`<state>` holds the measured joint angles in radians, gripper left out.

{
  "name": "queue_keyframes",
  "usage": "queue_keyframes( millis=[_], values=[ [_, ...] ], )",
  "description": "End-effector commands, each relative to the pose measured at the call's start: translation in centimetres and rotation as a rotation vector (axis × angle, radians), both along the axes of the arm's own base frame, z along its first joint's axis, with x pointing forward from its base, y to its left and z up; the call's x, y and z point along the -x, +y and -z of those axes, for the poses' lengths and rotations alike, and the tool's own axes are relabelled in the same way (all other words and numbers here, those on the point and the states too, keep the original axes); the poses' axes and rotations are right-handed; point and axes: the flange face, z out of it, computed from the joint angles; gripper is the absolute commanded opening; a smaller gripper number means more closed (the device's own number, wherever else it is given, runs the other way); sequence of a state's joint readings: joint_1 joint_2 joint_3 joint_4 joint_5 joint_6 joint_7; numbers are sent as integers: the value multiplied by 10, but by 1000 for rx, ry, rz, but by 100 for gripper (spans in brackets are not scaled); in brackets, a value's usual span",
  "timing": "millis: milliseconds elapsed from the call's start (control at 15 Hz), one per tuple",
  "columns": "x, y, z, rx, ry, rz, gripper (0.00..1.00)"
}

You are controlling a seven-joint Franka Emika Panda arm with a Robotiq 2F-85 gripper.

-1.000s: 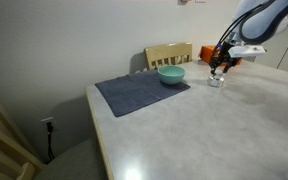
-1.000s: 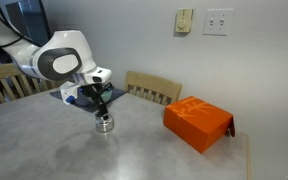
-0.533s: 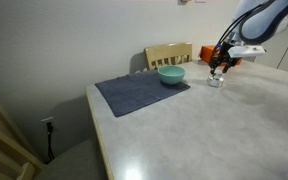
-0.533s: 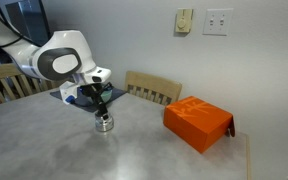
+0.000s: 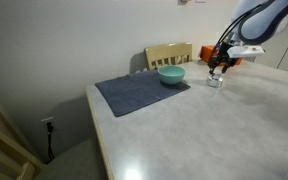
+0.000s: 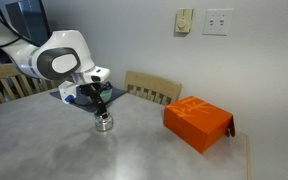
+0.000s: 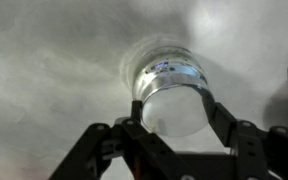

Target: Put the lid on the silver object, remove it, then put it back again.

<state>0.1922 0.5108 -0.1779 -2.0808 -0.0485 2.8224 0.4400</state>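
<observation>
Wrist view: the claw (image 7: 174, 108) is narrowed on the lid (image 7: 172, 115), one finger against each side of the disc. The silver object (image 7: 162, 68) sits directly beneath the lid. Whether the lid is seated on it cannot be told.

In an exterior view, the claw (image 6: 102, 101) hangs straight over the silver object (image 6: 104, 124) on the table (image 6: 134, 155). An orange box (image 6: 197, 123) stands well apart.

Farther off, a teal bowl (image 5: 171, 74) rests on a dark mat (image 5: 139, 95), with a wooden chair (image 5: 169, 53) behind.
</observation>
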Motion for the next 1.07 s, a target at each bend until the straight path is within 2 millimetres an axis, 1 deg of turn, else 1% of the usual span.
queue_keyframes(
  millis=[0,267,467,667,1000],
  values=[
    [-3,0,-1,6,-14,-8,44],
    [-11,-3,-9,-2,-21,4,44],
    [-17,-6,-10,-6,-19,9,44],
    [-18,-8,-5,-5,-5,9,44],
    [-20,-5,14,-1,43,-2,44]
  ],
)
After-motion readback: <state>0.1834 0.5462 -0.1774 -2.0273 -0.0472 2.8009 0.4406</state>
